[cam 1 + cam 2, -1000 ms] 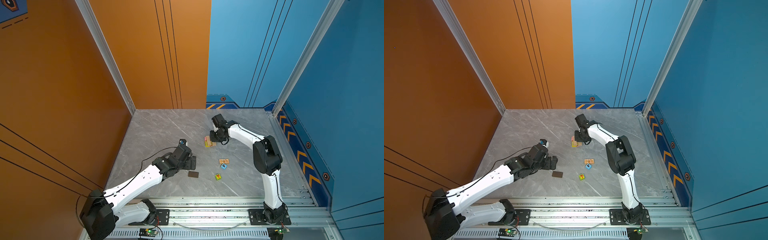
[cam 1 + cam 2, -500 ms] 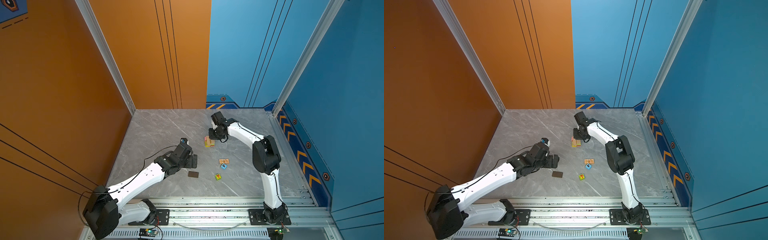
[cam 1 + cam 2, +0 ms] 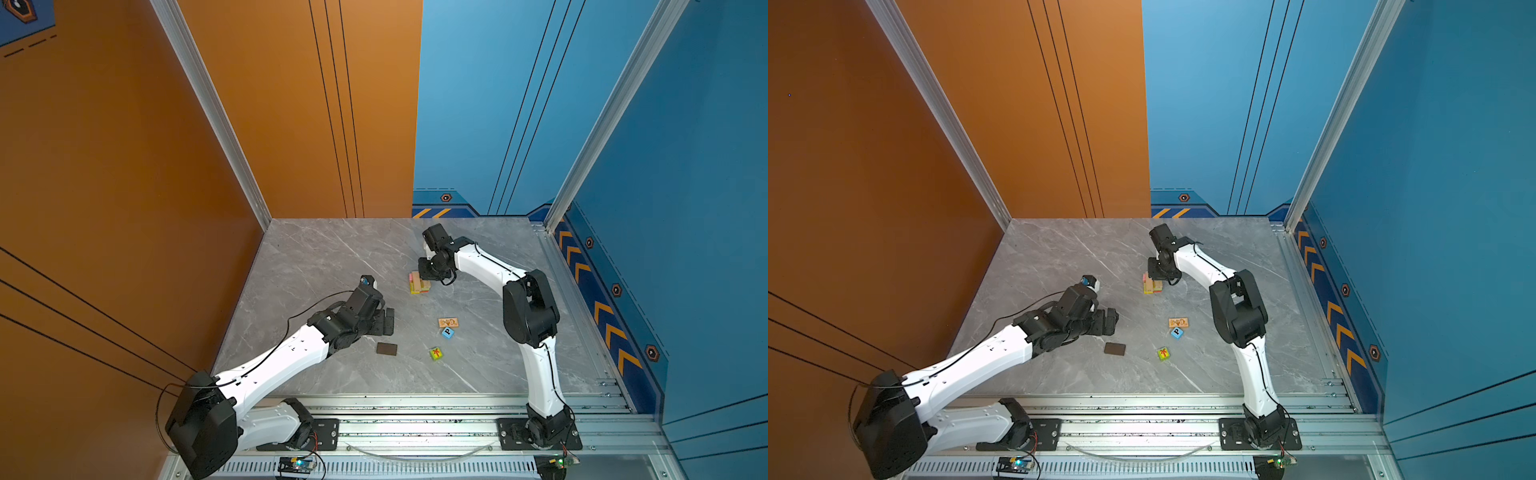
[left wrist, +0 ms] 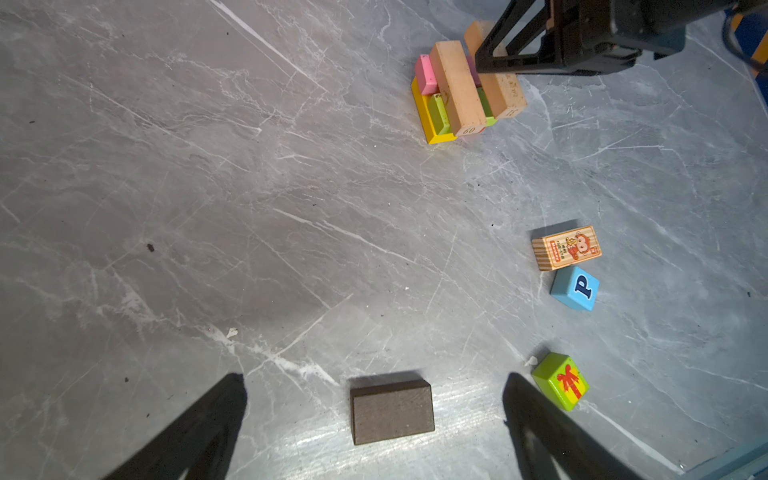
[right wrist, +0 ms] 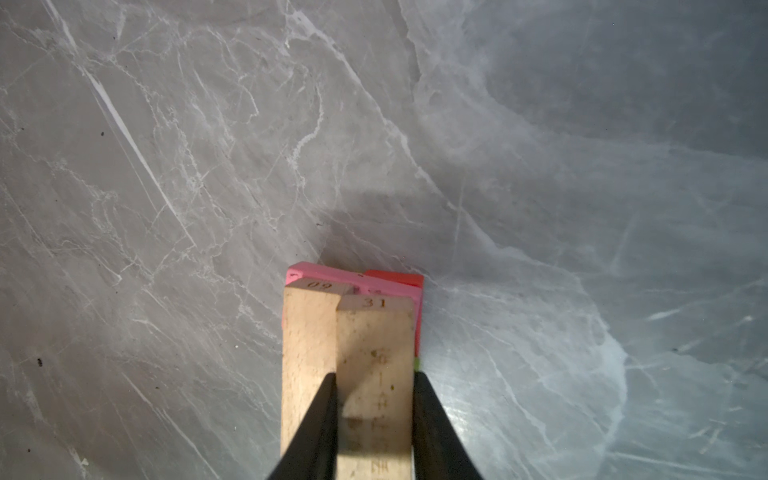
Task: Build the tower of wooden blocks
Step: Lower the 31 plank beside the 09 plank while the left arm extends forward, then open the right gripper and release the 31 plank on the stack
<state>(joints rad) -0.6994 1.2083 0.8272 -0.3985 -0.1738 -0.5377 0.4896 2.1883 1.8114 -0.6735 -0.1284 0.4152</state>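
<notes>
Near the dark brown block (image 4: 392,411): the left gripper (image 4: 372,376) has barely moved over the last second. Its fingers stand wide apart, one on each side of the block in the left wrist view, holding nothing.
Meaning, left side: this is likely a line-up to fetch that block for a later layer. It lies flat on the grey table (image 4: 166,187), well apart from the tower.
Tower site: the wood block tower (image 3: 419,284) stands past mid-table and has not moved. A yellow block (image 4: 422,112) and a red block (image 5: 395,276) lie lowest, a pink block (image 5: 324,272) and a lime block (image 4: 436,114) cross them, and two tan blocks lie on top.
Right gripper (image 5: 374,374): it has hardly shifted and stays low over the tower. Its fingers are clamped on the sides of the tan block marked 31 (image 5: 376,328), which lies just beside the tan block marked 60 (image 4: 457,87).
Meaning, right side: the top layer looks all but laid, and letting go seems the next step. Whether the held block fully rests on the stack cannot be told.
Loose blocks: the picture block (image 4: 567,248), blue "P" cube (image 4: 575,288) and green cube (image 4: 561,381) sit where they were, near the right arm.
Writing, tower: "60" and "31" are stamped on the tan block ends. Fainter marks along one face are unreadable.
Writing, loose blocks: the picture block shows a cartoon monkey and a red label too small to read. The blue cube has a dark "P", and the green cube has a red gift drawing with no words.
</notes>
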